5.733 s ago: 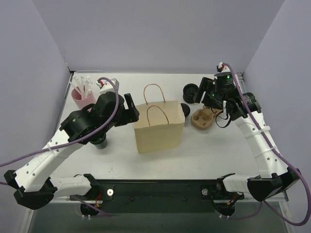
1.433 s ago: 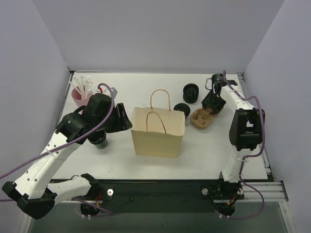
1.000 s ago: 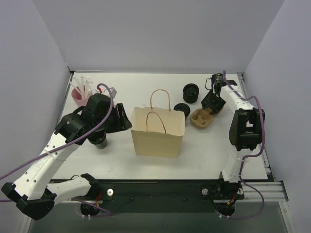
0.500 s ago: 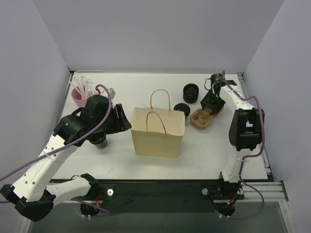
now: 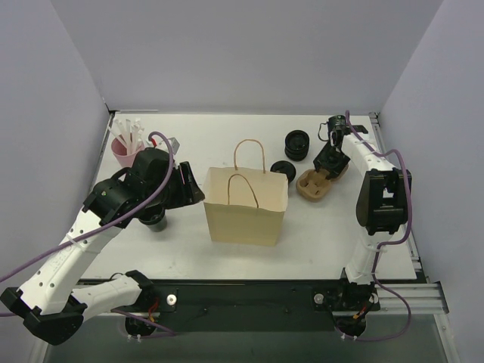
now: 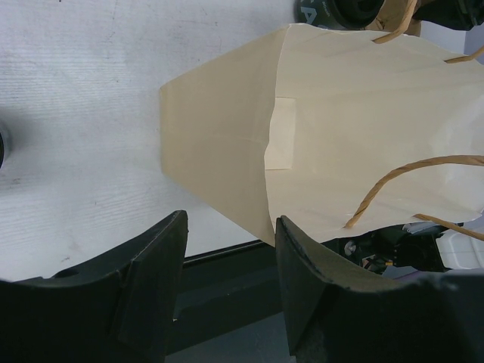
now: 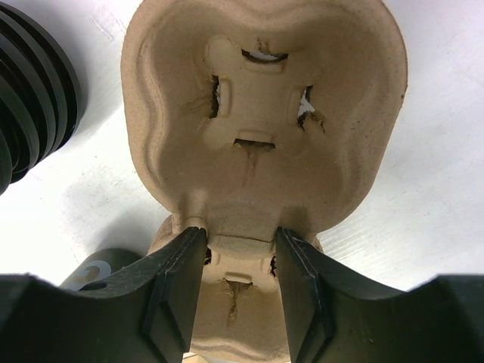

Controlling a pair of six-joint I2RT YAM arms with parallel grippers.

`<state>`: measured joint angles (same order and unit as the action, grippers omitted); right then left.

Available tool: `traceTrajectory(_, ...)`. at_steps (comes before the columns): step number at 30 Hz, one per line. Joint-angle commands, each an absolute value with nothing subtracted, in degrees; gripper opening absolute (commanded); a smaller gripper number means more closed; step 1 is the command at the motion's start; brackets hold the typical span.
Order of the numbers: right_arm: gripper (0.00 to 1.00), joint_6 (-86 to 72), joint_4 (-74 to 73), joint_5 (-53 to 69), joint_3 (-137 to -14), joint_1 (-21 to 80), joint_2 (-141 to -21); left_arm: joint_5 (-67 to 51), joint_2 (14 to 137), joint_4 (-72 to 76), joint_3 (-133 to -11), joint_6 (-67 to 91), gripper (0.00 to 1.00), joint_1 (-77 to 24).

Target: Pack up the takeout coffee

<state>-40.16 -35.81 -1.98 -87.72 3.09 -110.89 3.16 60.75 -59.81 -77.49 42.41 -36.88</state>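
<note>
Since the earliest frame your right arm has folded in and brought its hand down to the carrier, and the brown paper bag [image 5: 246,204] has shifted a little. Left hand [image 6: 231,227]: fingers apart, straddling the bag's side edge, not gripping. Right hand [image 7: 240,242]: closing across the narrow waist of the pulp cup carrier [image 5: 316,184]. Keep that grip centred and lift level. The takeout coffee [image 5: 283,170] stands on the bench [image 5: 318,234] between bag and carrier, long axis vertical, lid up.

pink cup [image 5: 125,155]: far-left | ribbed rings [image 5: 297,144]: beside pulp carrier [image 5: 310,185]
</note>
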Motion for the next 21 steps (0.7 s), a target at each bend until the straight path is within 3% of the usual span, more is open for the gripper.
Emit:
traceTrajectory(1,0.42,-39.11,-38.85,-3.25,-87.63,3.25,-110.74,3.25,59.94,-59.50,-77.96,42.63,0.60,-36.47)
traceTrajectory(10,0.43,-37.88,-38.85,-3.95,-87.71,3.25,-111.44,3.25,59.59,-59.41,-77.52,42.80,0.59,-36.47)
traceTrajectory(21,0.27,-35.86,-38.76,-3.96,-89.30,3.25,-111.18,3.25,59.15,-59.68,-77.69,42.80,0.60,-36.47)
